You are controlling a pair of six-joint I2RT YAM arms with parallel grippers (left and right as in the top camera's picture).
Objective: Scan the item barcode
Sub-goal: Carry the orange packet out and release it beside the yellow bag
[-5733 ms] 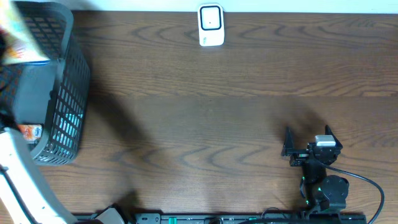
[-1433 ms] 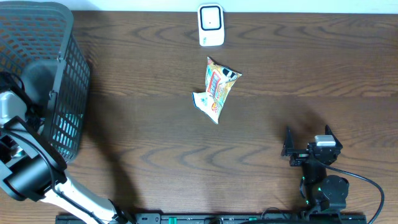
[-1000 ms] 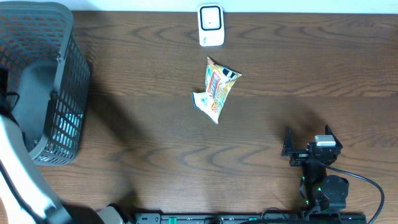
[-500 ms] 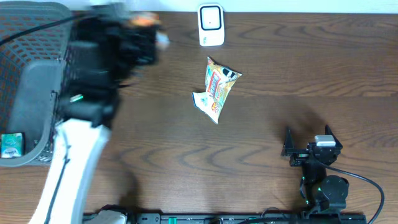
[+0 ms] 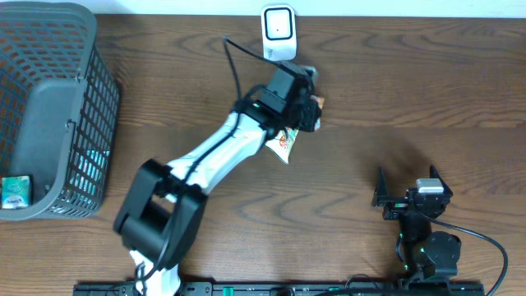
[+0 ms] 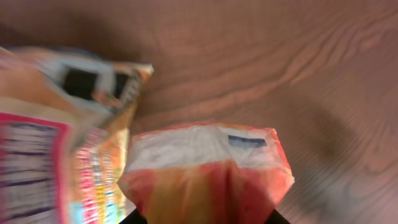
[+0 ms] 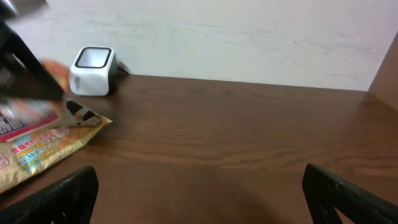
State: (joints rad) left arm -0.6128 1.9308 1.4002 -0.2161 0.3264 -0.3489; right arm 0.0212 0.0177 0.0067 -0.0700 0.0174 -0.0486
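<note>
Clearly, the left hand [image 5: 310, 102] was clenched on an orange packet [image 6: 205, 174], the packet's lower end pinched between the two dark fingertips at the bottom of the left wrist view. Its white-banded sealed edge pointed away from the camera, above the brown tabletop [image 5: 394, 74]. That wrist view was blurred, so no barcode could be made out on it.

From overhead, the left arm reached diagonally across the tabletop, and the packet was held just below and to the right of the white scanner [image 5: 279, 33], which stood at the far edge. The two were near each other but apart. A yellow snack bag [image 5: 283, 145] lay flat on the wood, partly under the arm; in the left wrist view it sat just beside the held packet, to its left.

The right hand [image 5: 407, 185] was released, its jaws spread wide and holding nothing, well apart from the scanner and both packets, near the front right of the tabletop.

A dark mesh basket [image 5: 90, 99] stood at the left end, with a small box [image 5: 15, 193] lying inside it near the front.
</note>
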